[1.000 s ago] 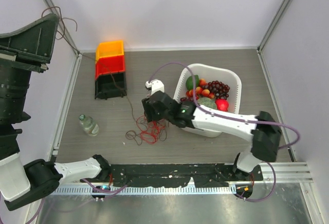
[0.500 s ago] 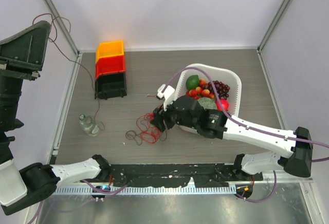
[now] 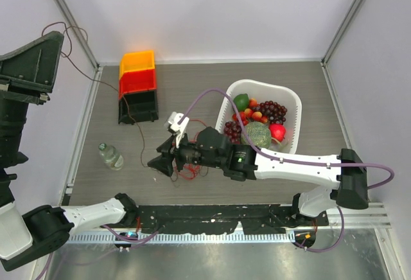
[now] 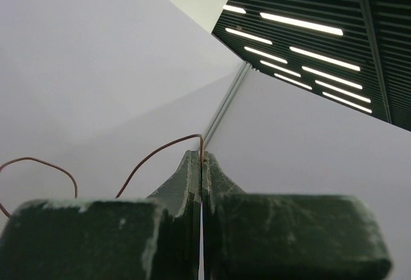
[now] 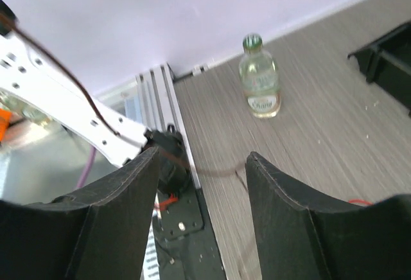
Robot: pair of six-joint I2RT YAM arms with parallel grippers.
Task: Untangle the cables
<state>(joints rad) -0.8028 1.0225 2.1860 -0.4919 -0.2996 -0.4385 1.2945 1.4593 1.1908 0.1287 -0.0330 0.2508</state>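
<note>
The cables are a small tangle of thin red wires [image 3: 187, 171] on the table, partly hidden under my right gripper. A brownish strand [image 3: 96, 82] runs from the tangle up and left to my left gripper [image 3: 61, 36], which is raised high at the far left. In the left wrist view the left gripper [image 4: 202, 159] is shut on that strand [image 4: 154, 155]. My right gripper [image 3: 157, 162] is open and empty at the tangle's left edge. Its wrist view shows the right gripper [image 5: 202, 158] over bare table, with a blurred strand [image 5: 218, 172] lying between the fingers.
A white basket [image 3: 290, 97] of fruit stands right of the tangle. Stacked yellow, red and black bins [image 3: 137, 86] sit at the back left. A small glass bottle [image 3: 110, 156] lies on the left, also in the right wrist view [image 5: 260, 78]. The black rail [image 3: 212, 214] lines the near edge.
My right gripper has swung left from beside the basket, across the red tangle, to its left edge. The left gripper stays raised with the brown strand in it.
</note>
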